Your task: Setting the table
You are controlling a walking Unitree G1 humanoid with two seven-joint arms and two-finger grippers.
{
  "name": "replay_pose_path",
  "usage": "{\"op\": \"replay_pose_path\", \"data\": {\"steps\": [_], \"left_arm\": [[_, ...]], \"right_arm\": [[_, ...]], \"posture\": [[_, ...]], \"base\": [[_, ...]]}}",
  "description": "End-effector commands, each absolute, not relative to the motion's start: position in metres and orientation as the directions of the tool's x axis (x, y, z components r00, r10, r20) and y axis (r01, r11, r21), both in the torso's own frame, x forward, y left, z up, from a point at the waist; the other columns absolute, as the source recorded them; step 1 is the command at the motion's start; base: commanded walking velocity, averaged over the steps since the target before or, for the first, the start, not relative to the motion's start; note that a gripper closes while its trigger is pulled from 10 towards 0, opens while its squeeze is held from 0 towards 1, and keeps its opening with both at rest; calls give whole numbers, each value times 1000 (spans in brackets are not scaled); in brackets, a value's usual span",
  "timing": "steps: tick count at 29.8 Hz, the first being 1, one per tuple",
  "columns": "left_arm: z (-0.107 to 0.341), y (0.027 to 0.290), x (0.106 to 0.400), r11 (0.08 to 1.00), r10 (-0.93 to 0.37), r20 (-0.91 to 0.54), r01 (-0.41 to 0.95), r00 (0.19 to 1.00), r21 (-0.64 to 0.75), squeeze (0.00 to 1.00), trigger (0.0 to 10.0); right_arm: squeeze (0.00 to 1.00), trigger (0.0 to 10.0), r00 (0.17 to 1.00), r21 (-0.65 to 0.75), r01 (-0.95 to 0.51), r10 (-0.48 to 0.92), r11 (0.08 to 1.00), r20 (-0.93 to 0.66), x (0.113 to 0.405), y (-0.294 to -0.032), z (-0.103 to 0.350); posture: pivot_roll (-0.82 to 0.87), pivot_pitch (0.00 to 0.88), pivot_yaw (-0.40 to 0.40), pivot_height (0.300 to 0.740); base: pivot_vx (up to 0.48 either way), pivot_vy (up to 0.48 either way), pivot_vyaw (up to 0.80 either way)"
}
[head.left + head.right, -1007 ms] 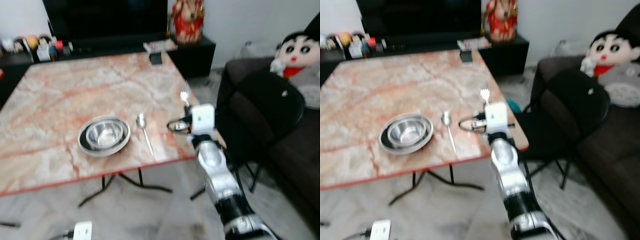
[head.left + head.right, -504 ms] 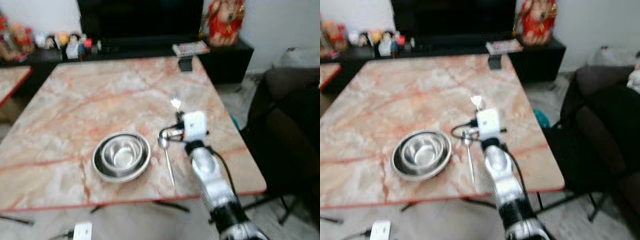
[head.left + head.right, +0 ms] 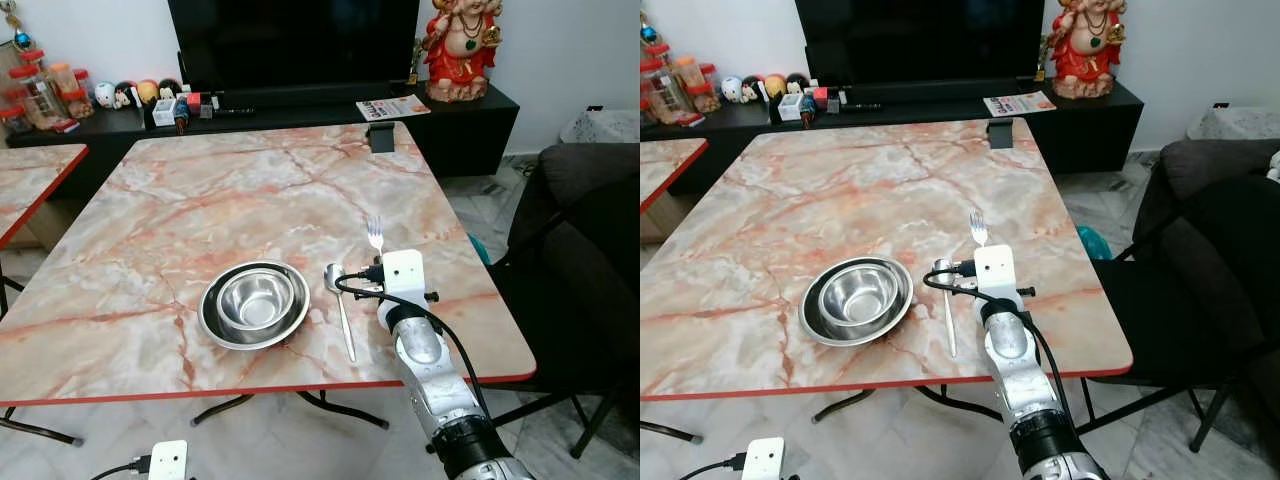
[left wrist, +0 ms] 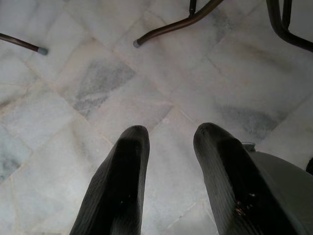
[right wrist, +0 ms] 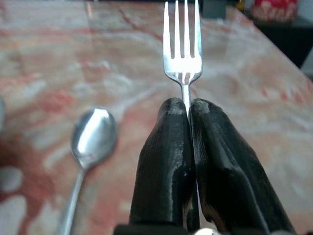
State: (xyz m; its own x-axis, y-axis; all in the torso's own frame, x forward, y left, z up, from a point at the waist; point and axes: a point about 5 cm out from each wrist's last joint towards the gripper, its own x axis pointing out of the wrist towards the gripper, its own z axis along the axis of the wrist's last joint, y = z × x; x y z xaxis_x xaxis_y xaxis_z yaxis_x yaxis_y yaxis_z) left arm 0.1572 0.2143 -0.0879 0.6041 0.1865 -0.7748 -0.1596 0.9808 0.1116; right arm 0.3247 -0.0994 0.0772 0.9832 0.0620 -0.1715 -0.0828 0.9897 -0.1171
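- Left eye view: a steel bowl (image 3: 253, 303) sits on the marble surface (image 3: 200, 210) near its front edge. A spoon (image 3: 340, 305) lies just beside the bowl, on the side toward the right arm, handle pointing to the front edge. The right gripper (image 3: 377, 262) hovers over the surface just past the spoon from the bowl, holding a fork (image 3: 375, 236) with its prongs pointing away from the robot.
- Right eye view: the same layout; a dark chair (image 3: 1200, 270) stands off the surface's edge, well apart from the bowl.
- Left wrist view: the left gripper (image 4: 166, 142) hangs over the tiled floor (image 4: 98, 88), its two black fingers (image 4: 122, 166) apart with nothing between them.
- Right wrist view: the right gripper's fingers (image 5: 168, 161) are pressed together on the fork's handle, prongs sticking out beyond the tips; the spoon's bowl-end lies on the surface near the fork.
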Motion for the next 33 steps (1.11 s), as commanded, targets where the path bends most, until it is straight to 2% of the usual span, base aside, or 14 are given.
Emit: {"op": "replay_pose_path", "data": {"steps": [1, 17, 33], "left_arm": [[-89, 218, 154, 982, 185, -789, -148, 586, 121, 0, 10000], [-91, 225, 146, 978, 206, -799, -150, 565, 146, 0, 10000], [-93, 228, 139, 978, 206, -814, -148, 543, 148, 0, 10000]], "right_arm": [[0, 10000, 978, -114, -72, 48, 991, -201, 329, -97, 78], [0, 10000, 939, -95, -160, 122, 983, -320, 333, -78, 60], [0, 10000, 920, -99, -125, 78, 987, -383, 339, -77, 55]], "posture": [[-25, 0, 81, 740], [-1, 0, 77, 740], [12, 2, 79, 740]], "base": [[0, 0, 0], [0, 0, 0], [0, 0, 0]]}}
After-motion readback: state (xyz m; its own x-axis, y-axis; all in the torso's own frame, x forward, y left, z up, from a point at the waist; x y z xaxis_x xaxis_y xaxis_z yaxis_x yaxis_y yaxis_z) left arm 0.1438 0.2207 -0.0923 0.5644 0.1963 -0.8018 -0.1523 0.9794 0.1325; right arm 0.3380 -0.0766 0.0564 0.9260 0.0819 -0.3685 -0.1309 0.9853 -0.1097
